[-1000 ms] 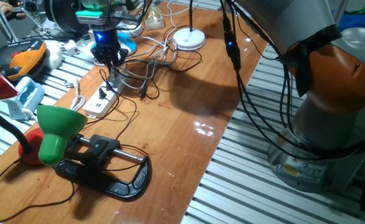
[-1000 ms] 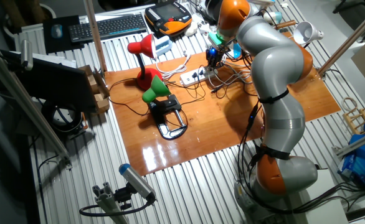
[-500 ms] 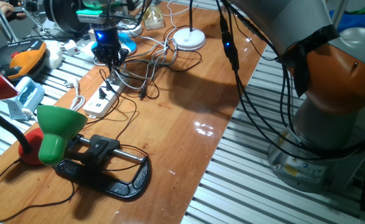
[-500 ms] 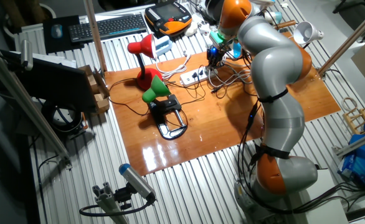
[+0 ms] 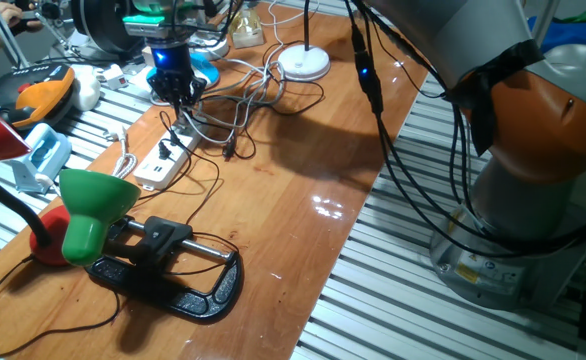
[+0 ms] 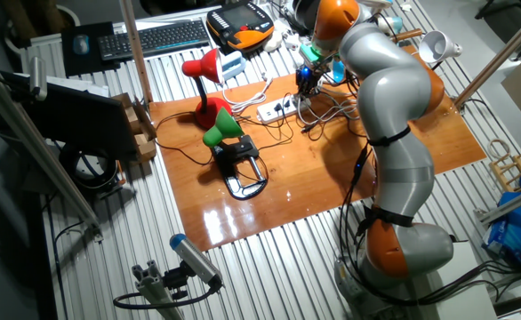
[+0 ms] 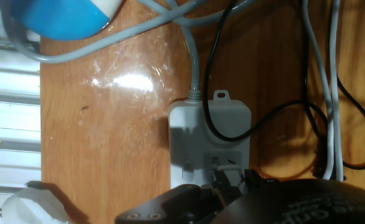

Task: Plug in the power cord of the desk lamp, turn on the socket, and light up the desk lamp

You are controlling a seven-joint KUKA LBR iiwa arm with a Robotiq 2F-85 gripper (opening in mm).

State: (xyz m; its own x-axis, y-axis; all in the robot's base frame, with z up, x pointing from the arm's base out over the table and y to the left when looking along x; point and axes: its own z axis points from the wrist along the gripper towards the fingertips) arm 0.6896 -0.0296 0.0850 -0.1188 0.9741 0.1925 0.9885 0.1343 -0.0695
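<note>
1. My gripper point(image 5: 176, 98) hangs over the far end of the socket point(image 5: 165, 160), fingers pointing down at it. In the other fixed view, gripper point(image 6: 304, 86) sits just above the strip's end nearest the arm.
2. Finger state: nearly closed. In the hand view my fingers point(image 7: 229, 180) are dark shapes bunched at the bottom edge, right over the socket point(image 7: 209, 146); whether they hold anything is hidden.
3. Socket lies flat on the wooden table point(image 5: 303, 180), long axis running from near the gripper toward the green lamp point(image 5: 91, 205). In the hand view its grey lead leaves the end by the mounting tab, and a black cord point(image 7: 217, 50) loops across its top face.
4. Desk lamp point(image 5: 303, 62): white disc base at the table's far edge, thin stem upright, well apart from the socket.
5. Power cord point(image 5: 256, 85): white cable runs from the lamp base into a tangle of cables beside my gripper. Plug itself not identifiable in any view.
6. Green lamp sits on its black clamp point(image 5: 173, 270) at the near end; red lamp point(image 6: 203, 76) beside it.
</note>
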